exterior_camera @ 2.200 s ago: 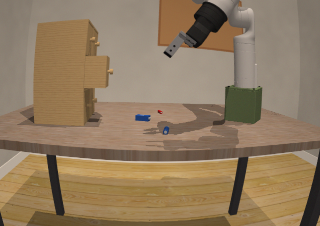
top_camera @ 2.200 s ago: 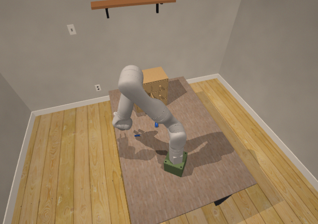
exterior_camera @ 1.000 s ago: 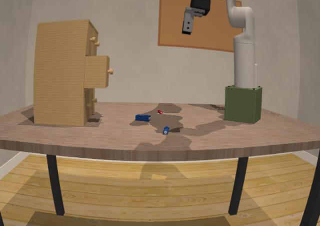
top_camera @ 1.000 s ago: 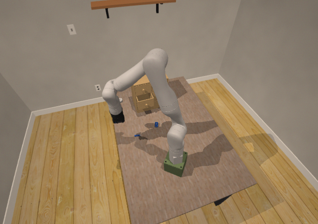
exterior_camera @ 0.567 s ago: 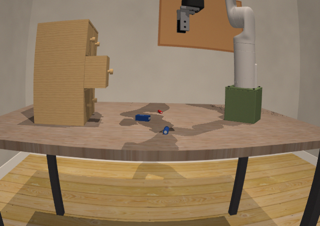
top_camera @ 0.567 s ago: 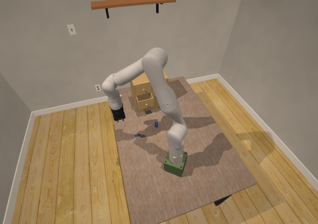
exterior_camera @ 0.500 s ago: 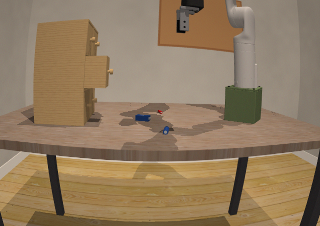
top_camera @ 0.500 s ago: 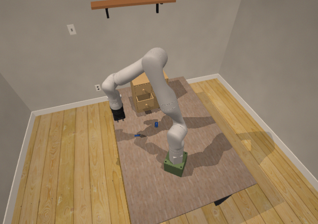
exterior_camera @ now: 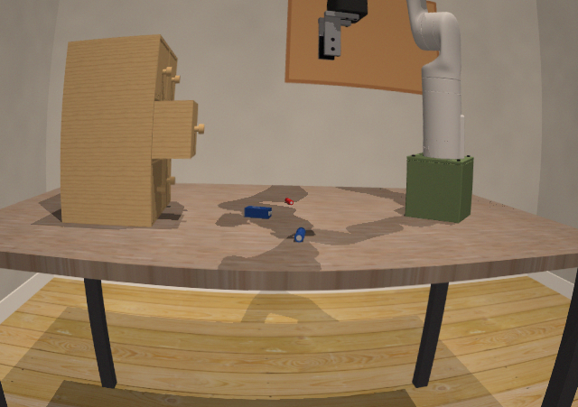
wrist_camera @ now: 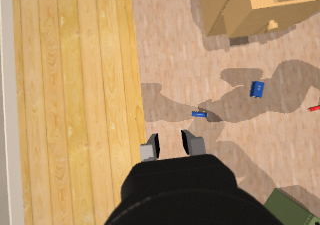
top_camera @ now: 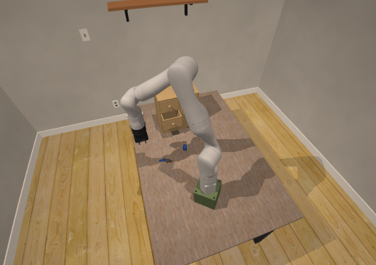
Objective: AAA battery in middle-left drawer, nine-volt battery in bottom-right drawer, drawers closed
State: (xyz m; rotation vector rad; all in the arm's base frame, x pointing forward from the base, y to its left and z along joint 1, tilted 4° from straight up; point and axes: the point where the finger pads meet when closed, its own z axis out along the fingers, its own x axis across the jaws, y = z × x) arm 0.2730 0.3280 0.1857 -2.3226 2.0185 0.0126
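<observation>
From above, the wooden chest [top_camera: 164,99] is partly hidden by the pale arm [top_camera: 188,104]; one drawer [top_camera: 171,116] in its middle row stands pulled out. The black gripper [top_camera: 141,140] hangs near the table's [top_camera: 182,225] left edge, apart from a blue block [top_camera: 184,147] and a small blue cylinder [top_camera: 163,160]. From the side, the gripper [exterior_camera: 328,48] is seen high over the table, partly open and holding nothing. The boxy block [exterior_camera: 257,212], probably the nine-volt battery, lies flat; a thin red cylinder [exterior_camera: 289,200] lies behind it and a thicker blue cylinder [exterior_camera: 299,234] in front. From the wrist, the metal fingers are seen parted above the table's edge and plank floor [wrist_camera: 75,110].
</observation>
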